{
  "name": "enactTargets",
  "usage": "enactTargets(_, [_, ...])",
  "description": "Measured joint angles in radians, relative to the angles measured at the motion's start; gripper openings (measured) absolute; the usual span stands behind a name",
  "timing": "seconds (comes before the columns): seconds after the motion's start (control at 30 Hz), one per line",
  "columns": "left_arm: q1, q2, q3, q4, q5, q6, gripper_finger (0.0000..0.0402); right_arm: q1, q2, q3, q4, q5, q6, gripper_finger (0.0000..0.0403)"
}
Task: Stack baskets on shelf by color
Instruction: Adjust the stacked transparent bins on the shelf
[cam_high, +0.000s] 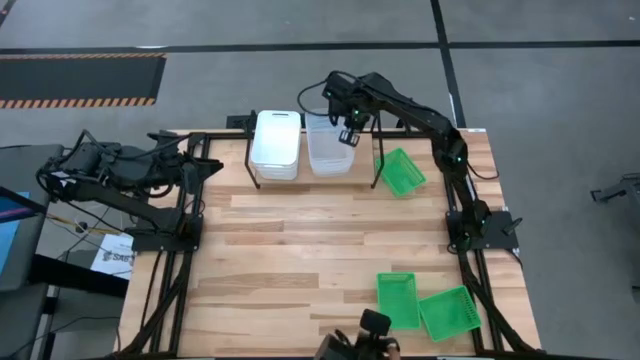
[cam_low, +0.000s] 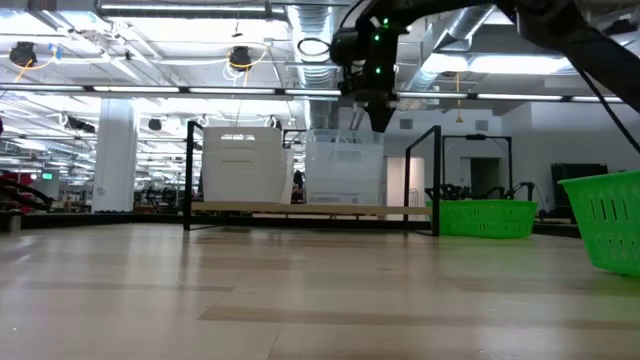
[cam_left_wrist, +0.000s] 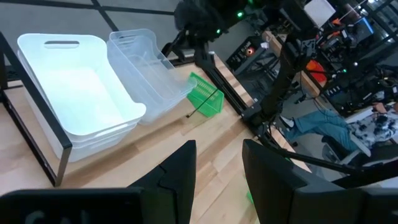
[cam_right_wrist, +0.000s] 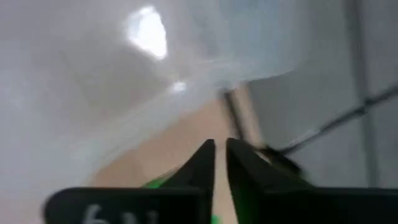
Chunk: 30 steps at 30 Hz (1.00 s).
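Open tabletop in front, crowded shelf at the back

The white baskets (cam_high: 276, 144) and clear baskets (cam_high: 328, 146) fill two spots on the shelf (cam_high: 300, 182); its third is bare, with a green basket (cam_high: 402, 171) beside it. The right gripper (cam_high: 350, 131) hangs above the clear stack; the table's (cam_high: 300, 250) middle is open.

— Where is the right arm reaching?
— It is stretching from its base at the tabletop's right edge toward the far edge, elbow bent, with the right gripper (cam_high: 349, 133) pointing down, its fingers (cam_right_wrist: 205, 163) nearly touching.
— And the left arm?
— It is sitting folded at the far left corner, the left gripper (cam_left_wrist: 217, 165) facing across the tabletop, fingers (cam_left_wrist: 177, 171) parted.
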Motion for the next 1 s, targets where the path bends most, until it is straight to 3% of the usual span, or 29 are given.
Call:
enactTargets(0.17, [0.0,0.0,0.0,0.0,0.002,0.001,0.0119,0.016,-0.01,0.003,-0.044,-0.1,-0.008,0.0007])
enactTargets(0.43, [0.0,0.0,0.0,0.0,0.002,0.005,0.0119,0.037,-0.012,-0.001,-0.113,-0.202,0.055,0.0011])
enactTargets(1.0, [0.0,0.0,0.0,0.0,0.001,0.0,0.0119,0.083,-0.059,0.016,-0.095,-0.217,0.167,0.0012])
